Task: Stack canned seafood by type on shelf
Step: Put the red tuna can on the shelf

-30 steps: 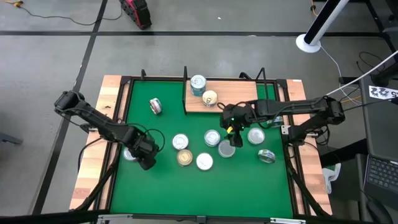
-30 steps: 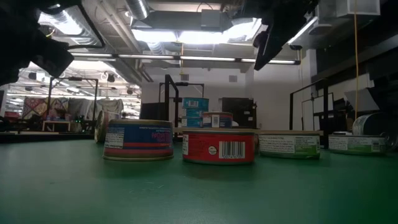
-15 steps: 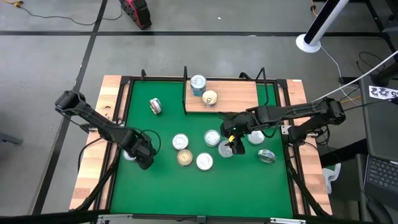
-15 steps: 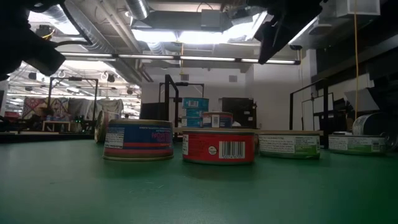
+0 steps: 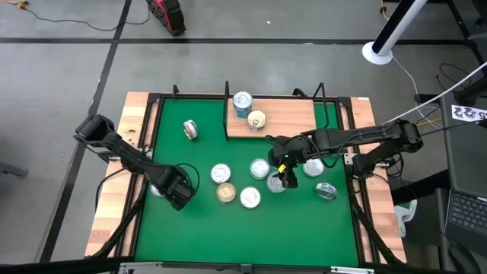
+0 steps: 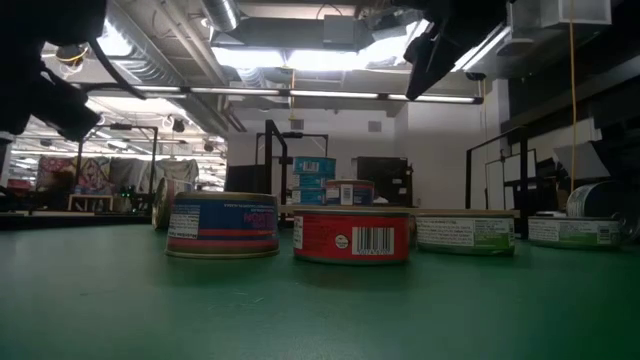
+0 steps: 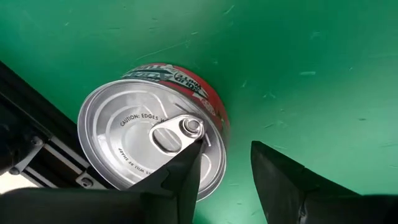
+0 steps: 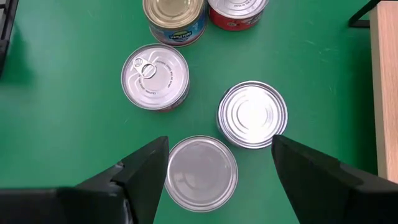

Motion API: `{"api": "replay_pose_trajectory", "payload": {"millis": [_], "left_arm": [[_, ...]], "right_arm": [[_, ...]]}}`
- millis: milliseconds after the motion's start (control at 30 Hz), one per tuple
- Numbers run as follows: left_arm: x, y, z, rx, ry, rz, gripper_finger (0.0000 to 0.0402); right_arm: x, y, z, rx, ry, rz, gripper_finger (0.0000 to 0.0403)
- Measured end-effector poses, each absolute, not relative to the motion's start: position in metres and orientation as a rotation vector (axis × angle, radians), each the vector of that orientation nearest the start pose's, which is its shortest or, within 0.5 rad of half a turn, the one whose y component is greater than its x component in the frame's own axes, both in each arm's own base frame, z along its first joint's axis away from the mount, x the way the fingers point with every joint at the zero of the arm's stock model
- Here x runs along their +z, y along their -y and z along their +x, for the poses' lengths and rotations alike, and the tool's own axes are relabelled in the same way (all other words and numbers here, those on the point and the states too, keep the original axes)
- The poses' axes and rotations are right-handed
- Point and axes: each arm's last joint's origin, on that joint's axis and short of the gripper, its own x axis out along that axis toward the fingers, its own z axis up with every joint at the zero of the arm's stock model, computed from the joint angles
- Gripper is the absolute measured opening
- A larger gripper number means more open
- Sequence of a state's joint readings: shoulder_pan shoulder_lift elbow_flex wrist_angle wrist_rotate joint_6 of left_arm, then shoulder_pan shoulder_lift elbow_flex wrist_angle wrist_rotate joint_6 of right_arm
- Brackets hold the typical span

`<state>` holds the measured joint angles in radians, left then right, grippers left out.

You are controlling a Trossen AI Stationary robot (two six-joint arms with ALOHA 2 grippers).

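Green mat (image 5: 198, 228): is lying under everything, with pale planks edging it.
Left gripper (image 7: 227, 180): is hovering low at the mat's near left, fingers partly apart and gripping nothing. One fingertip (image 7: 180, 180) is covering the lid rim of a red tin (image 7: 152, 146); the other is over bare mat.
Red tin: is lying flat, pull tab up, axis vertical. The high view is hiding most of it under the gripper.
Right gripper (image 8: 227, 186): is hanging over the middle cluster, fingers wide, with a plain-lidded tin (image 8: 201, 173) showing between them.
Neighbour tin (image 8: 252, 115): is crowding just beside it.
Low view: is showing side labels that the top views hide, on a blue tin (image 6: 222, 225) and a barcode tin (image 6: 351, 237).
Tipped tin (image 5: 190, 130): is lying on its side farther back, axis level.
Shelf (image 5: 285, 122): is sitting farthest back, carrying a teal stack (image 5: 242, 101) and a gold-lidded tin (image 5: 257, 119).
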<state>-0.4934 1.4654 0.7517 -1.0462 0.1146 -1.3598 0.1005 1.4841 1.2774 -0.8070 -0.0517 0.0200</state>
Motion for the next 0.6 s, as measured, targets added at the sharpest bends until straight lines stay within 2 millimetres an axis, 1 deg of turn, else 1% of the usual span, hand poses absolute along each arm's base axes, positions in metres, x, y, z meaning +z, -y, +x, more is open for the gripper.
{"api": "replay_pose_trajectory", "payload": {"millis": [67,133,400,467,600], "left_arm": [[0.1555,0.0970,0.1734,0.777,-1.671,-0.631,0.0130],[0.1554,0.0966,0.1729,0.788,-1.673,-0.630,0.0114],[0.1551,0.0950,0.1698,0.837,-1.689,-0.624,0.0016],[0.1551,0.0950,0.1697,0.837,-1.690,-0.625,0.0006],[0.1560,0.0954,0.1709,0.836,-1.688,-0.622,0.0005]], "right_arm": [[0.2928,-0.0316,0.2988,0.129,-1.016,-0.007,0.0282],[0.2929,-0.0315,0.2989,0.128,-1.014,-0.006,0.0282],[0.2930,-0.0314,0.2992,0.128,-1.011,-0.006,0.0282],[0.2930,-0.0314,0.2992,0.128,-1.011,-0.006,0.0282],[0.2930,-0.0314,0.2992,0.128,-1.011,-0.006,0.0282]]}}
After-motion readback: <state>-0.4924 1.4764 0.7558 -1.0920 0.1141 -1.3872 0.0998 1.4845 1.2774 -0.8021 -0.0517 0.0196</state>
